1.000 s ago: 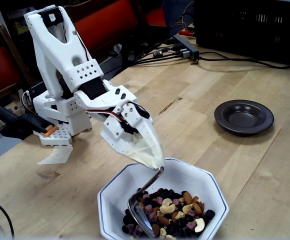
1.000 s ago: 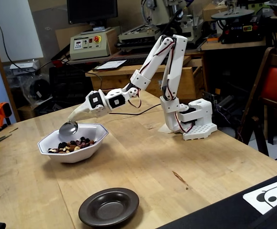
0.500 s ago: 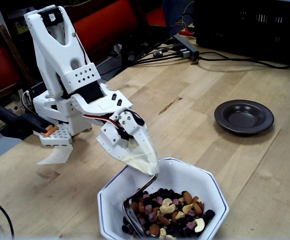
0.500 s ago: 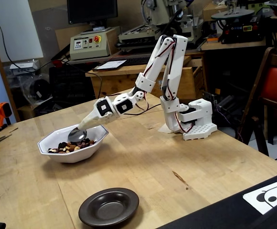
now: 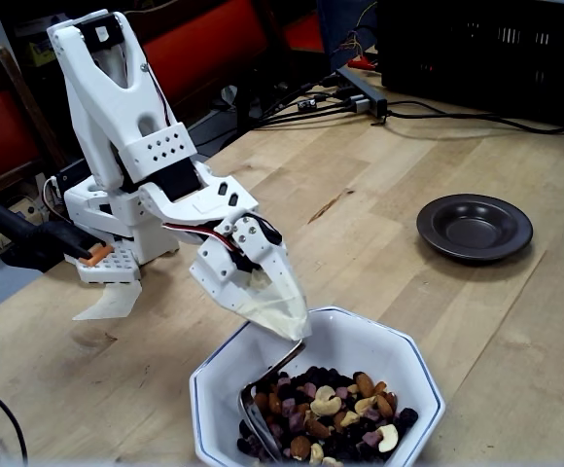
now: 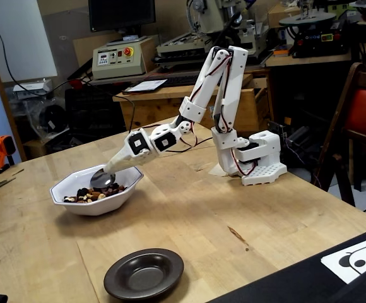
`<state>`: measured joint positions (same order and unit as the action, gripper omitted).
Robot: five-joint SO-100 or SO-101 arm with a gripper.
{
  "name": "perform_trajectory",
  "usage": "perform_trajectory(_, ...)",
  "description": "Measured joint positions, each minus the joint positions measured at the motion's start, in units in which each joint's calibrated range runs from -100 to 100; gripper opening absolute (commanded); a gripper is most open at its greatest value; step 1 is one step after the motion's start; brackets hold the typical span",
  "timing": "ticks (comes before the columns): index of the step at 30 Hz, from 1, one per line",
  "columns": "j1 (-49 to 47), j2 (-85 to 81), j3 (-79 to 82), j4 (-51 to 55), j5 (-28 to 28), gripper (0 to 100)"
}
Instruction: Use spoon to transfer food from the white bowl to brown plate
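White two-finger gripper (image 5: 287, 326) (image 6: 115, 168) angled down over the far rim of the large white octagonal ceramic bowl with thin blue rim line (image 5: 399, 360) (image 6: 66, 203). Jaws narrow, clamped on the beige-taped end of the shiny silver metal spoon (image 5: 263, 409) (image 6: 101, 178); tape wrap covers the jaw tips, so the exact contact is hidden.

Spoon: thin curved handle drops from the jaws into the bowl. In the fixed view close to the bowl, the oval spoon bowl sits low at the left edge of the trail mix of pale cashews, brown almonds, dark raisins and purplish dried fruit bits (image 5: 335, 413) (image 6: 98, 192), touching or partly dug into it. In the fixed view across the desk, the back of the spoon bowl shows just above the rim line, over the mix. Cannot tell whether any pieces lie in the spoon.

Trail mix: heaped in the bowl, none seen on the light wooden desk (image 5: 438, 136) (image 6: 233, 214).

Small round dark brown glossy shallow saucer (image 5: 475, 227) (image 6: 144, 273): on the desk, well apart from the white bowl. Holds nothing visible.

Arm base (image 6: 259, 161) stands on the desk beyond the bowl in that view.
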<state>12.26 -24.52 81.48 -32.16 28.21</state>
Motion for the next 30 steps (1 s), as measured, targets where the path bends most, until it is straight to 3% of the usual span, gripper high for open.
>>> perform_trajectory(5,-5.8,0.2,0.1,0.0,-1.5,2)
perform_trajectory(12,-11.8,0.2,0.1,0.0,-7.7,2)
perform_trajectory(30,-12.0,0.1,0.0,-0.5,-18.8,2)
